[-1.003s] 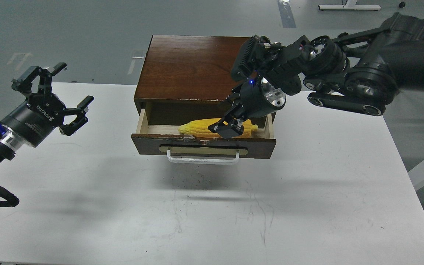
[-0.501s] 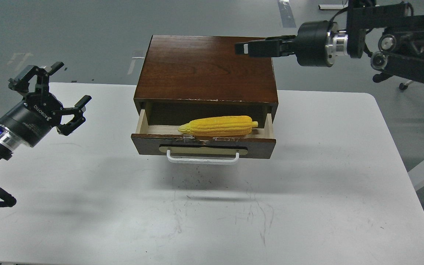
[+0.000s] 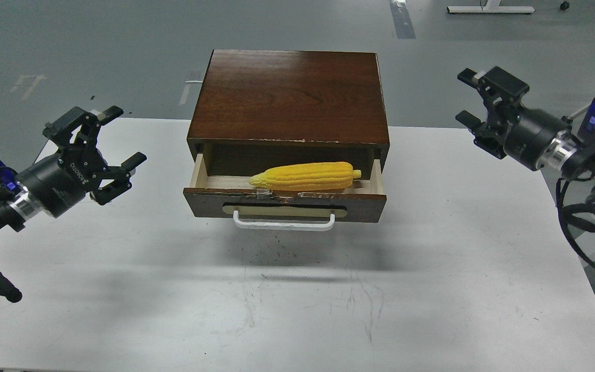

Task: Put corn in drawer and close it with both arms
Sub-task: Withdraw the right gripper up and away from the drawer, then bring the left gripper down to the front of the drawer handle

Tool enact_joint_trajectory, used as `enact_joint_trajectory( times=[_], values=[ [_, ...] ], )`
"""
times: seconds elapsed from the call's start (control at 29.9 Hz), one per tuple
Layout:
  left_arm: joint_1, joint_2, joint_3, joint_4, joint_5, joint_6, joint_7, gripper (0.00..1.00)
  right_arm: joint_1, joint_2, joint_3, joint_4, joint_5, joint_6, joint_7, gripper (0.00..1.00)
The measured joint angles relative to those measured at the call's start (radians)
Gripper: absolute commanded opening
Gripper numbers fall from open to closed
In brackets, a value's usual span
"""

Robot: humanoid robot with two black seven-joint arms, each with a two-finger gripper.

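Observation:
The yellow corn (image 3: 305,176) lies on its side inside the open drawer (image 3: 284,204), tapered end to the left. The drawer is pulled out of a dark brown wooden box (image 3: 288,98); its white bar handle (image 3: 283,222) faces me. My left gripper (image 3: 105,139) is open and empty, hovering over the table left of the drawer. My right gripper (image 3: 475,101) is open and empty, held well to the right of the box, above the table's far right part.
The box stands at the back middle of a white table (image 3: 287,299). The table's right edge (image 3: 571,232) lies under my right arm. Grey floor lies beyond the table.
My right gripper has let go of the corn, lifted out of the drawer and swung far right. My left gripper has moved slightly right and towards the drawer. The corn has stayed in place.

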Motion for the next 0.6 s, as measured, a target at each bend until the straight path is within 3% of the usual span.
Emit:
enact_joint_trajectory(
  times=[0.17,0.23,0.3,0.33,0.4,0.6],
  values=[
    [-0.055,0.032,-0.007,-0.029,0.049,0.000,0.000,0.88,-0.118,0.014,0.031,-0.032,0.018,0.000,0.000,0.97],
    [-0.080,0.054,-0.013,-0.059,0.051,0.000,0.000,0.52,-0.137,0.015,0.032,-0.038,0.019,0.000,0.000,0.97],
    [-0.094,0.077,-0.017,-0.101,0.051,0.000,0.000,0.38,-0.146,0.016,0.033,-0.045,0.019,0.000,0.000,0.97],
    [-0.099,0.087,-0.023,-0.124,0.051,0.000,0.000,0.19,-0.149,0.016,0.033,-0.049,0.019,0.000,0.000,0.97],
    [-0.103,0.114,-0.045,-0.189,0.051,0.000,0.000,0.00,-0.151,0.016,0.033,-0.053,0.019,0.000,0.000,0.97],
    [-0.102,0.186,-0.061,-0.385,0.063,0.000,0.000,0.00,-0.156,0.017,0.031,-0.055,0.019,0.000,0.000,0.97]
  ],
)
